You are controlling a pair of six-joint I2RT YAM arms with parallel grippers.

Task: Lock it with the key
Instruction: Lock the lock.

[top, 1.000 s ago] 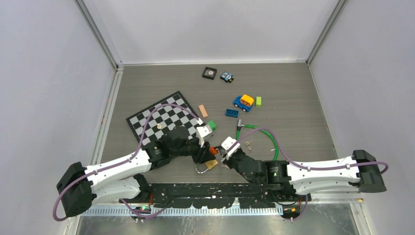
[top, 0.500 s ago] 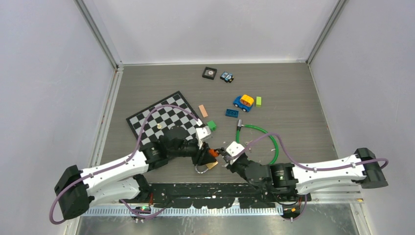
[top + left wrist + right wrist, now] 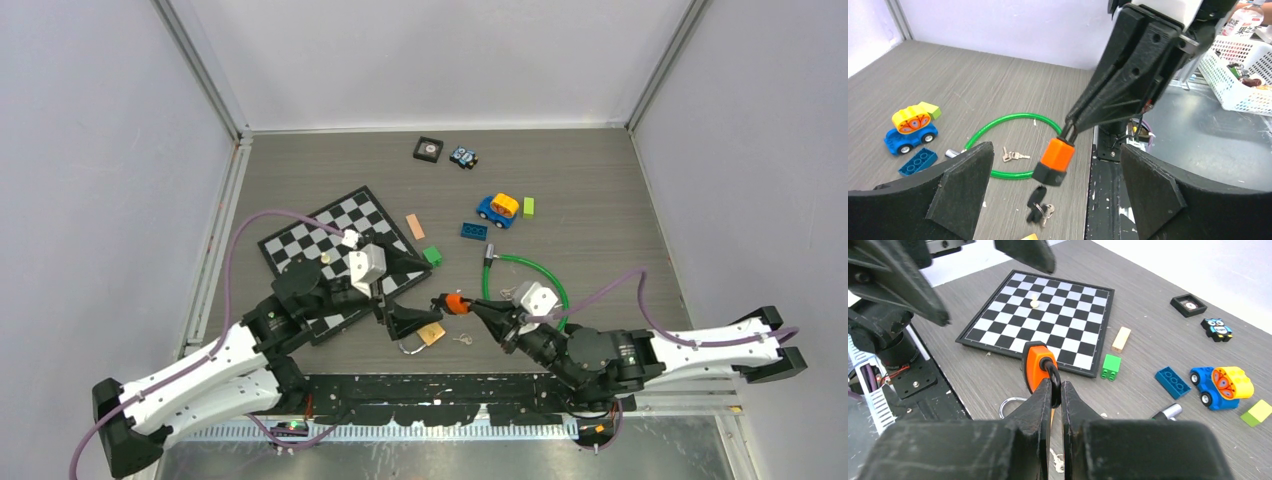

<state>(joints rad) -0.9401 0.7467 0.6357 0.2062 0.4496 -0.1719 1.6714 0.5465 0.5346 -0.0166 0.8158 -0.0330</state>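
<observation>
Pointing: the orange lock (image 3: 1055, 160) leans, top end up and right at the right gripper (image 3: 1070, 131), bottom end down and left.
Long way: in the top view the orange lock (image 3: 456, 302) lies about left to right, in the middle, low in the frame.
Where: up off the bench (image 3: 600, 200), between the two grippers.
Look: orange body, black bottom, thin black loop on top; keys (image 3: 1040, 207) hang under it.
Right gripper: pinched tight on the black loop.
Left gripper (image 3: 415, 290): spread wide, holding nothing.
Nearby: a brass padlock (image 3: 428, 337) lies flat, just below the left gripper in the top view.
Writing: the owl block (image 3: 1218, 329) has some, too small to read.
</observation>
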